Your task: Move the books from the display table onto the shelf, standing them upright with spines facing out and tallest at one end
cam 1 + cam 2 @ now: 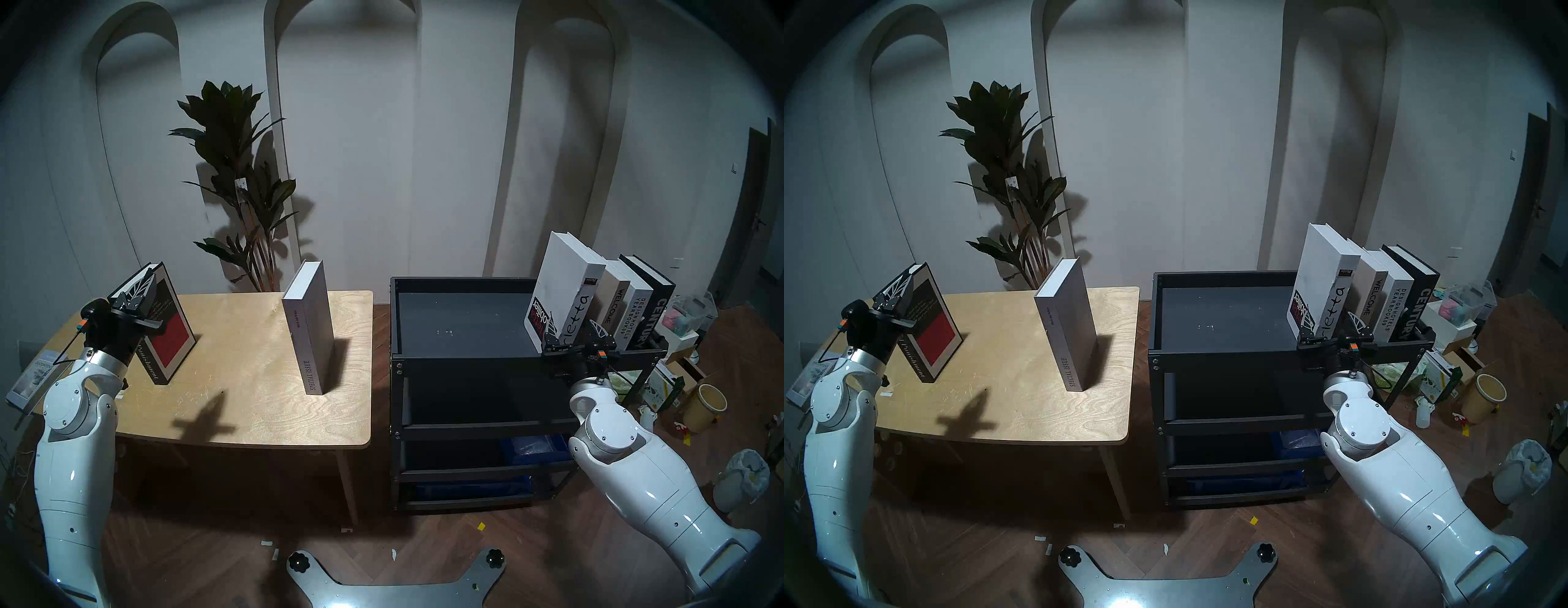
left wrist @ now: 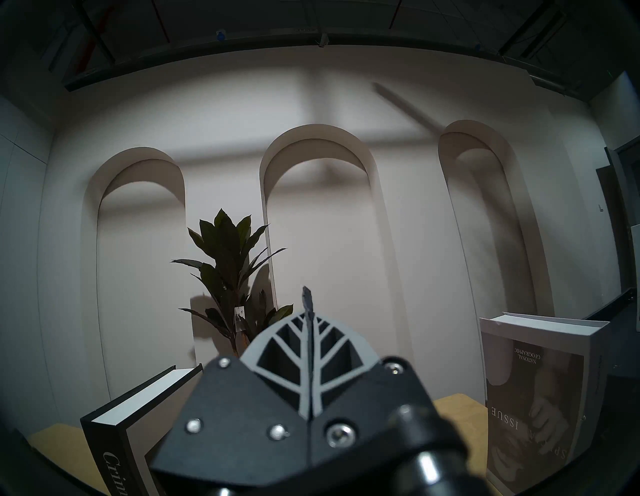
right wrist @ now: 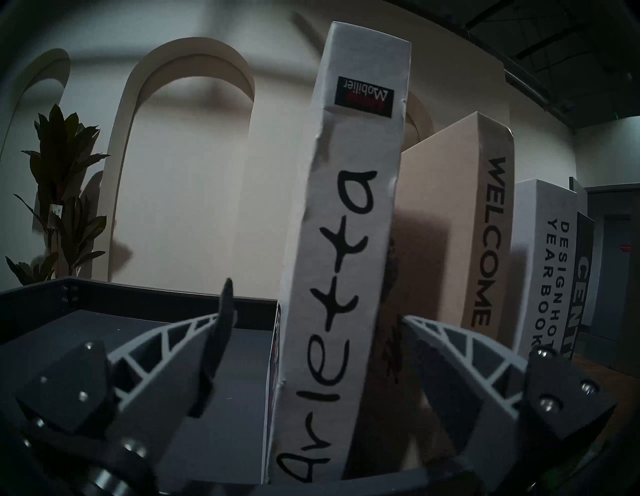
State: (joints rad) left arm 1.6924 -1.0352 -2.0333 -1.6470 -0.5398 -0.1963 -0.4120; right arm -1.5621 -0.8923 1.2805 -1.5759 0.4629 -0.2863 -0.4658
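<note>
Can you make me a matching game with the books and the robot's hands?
Things:
1. Special Issue book
2. Arietta book
3. left gripper
4. right gripper

States:
A. open, either side of a white spine
B. shut, holding nothing
C. standing on the wooden table
D. leaning on the black shelf

Pairs: 1-C, 2-D, 3-B, 4-A

Pale plywood table (image 1: 254,407), matt black metal rack (image 1: 458,314)
</note>
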